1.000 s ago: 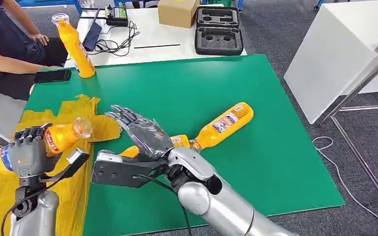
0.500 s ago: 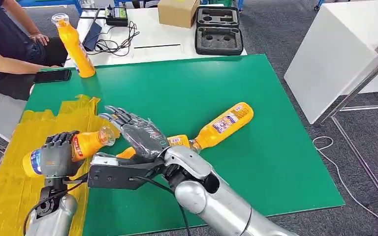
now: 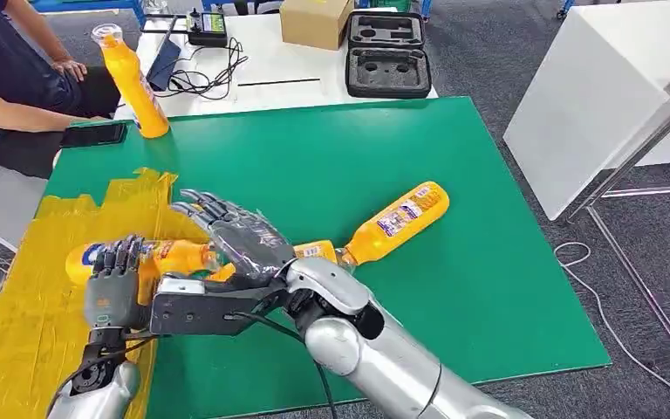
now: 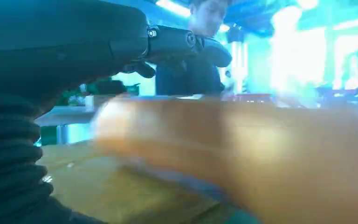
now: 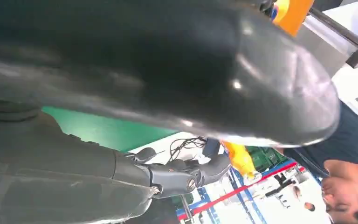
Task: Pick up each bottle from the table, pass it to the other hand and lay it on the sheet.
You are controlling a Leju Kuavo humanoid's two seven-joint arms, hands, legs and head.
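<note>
Over the yellow sheet (image 3: 17, 323), left robot hand (image 3: 113, 284) letting go of orange bottle (image 3: 174, 256), right robot hand (image 3: 240, 236) spread, holding nothing

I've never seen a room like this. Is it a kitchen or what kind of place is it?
Probably a robot test lab, not a kitchen. A green work table has a yellow sheet taped on, a foam-lined equipment case and charger cables sit on the white table behind, and the floor is grey office carpet.
</note>
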